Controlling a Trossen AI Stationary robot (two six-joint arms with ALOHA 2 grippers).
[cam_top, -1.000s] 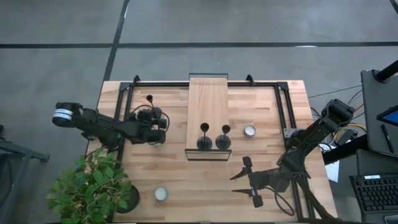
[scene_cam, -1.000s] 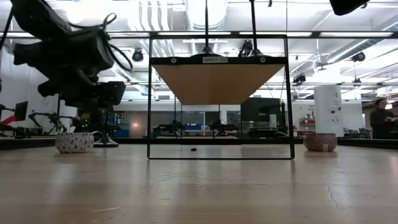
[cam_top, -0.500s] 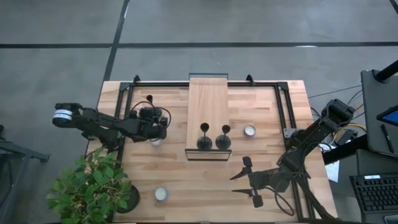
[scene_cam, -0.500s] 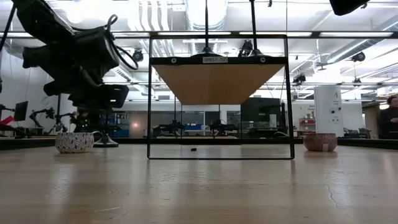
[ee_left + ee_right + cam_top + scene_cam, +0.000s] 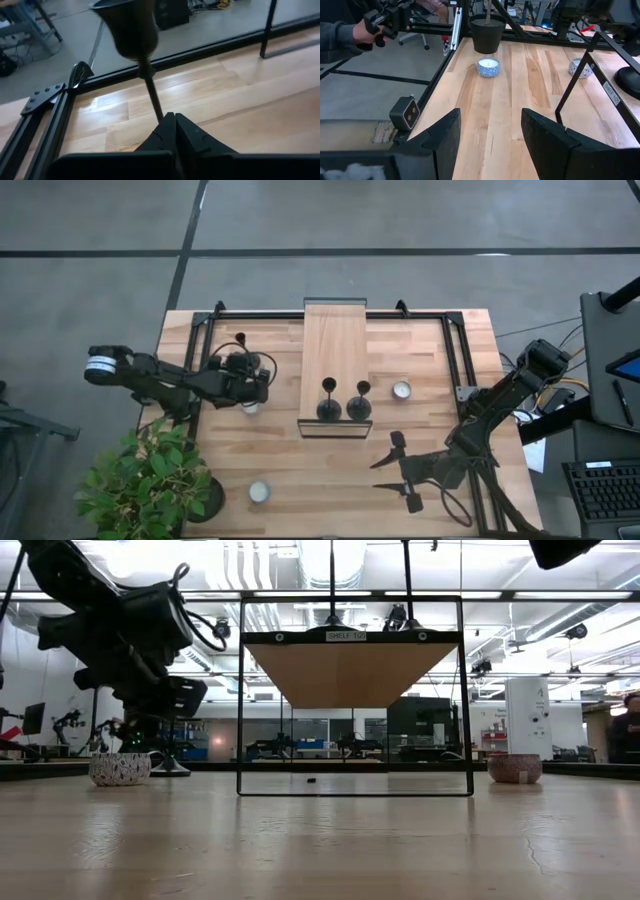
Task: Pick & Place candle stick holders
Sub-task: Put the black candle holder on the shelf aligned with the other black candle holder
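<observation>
The left gripper (image 5: 169,131) is shut just short of the thin stem of a candle holder (image 5: 131,30) low down, with the cup well above the fingertips; in the high view this holder (image 5: 241,340) stands at the left side of the table (image 5: 430,380), just beside the black frame rail, and its base is hidden under the gripper. If the grip sits low on a slim, smooth stem, the holder could pivot between the fingers once lifted, letting the heavy cup swing sideways. A tilted holder would then be hard to set down on its base, and it could topple. The other two candle holders (image 5: 343,398) already stand side by side at the near end of the raised wooden shelf (image 5: 335,340), so a swinging third one brought in beside them could knock them off the edge. A small white candle cup (image 5: 250,408) sits close by the left gripper and could be bumped as the arm moves off. The right gripper (image 5: 490,137) waits near the right front of the table with its fingers spread, holding nothing.
</observation>
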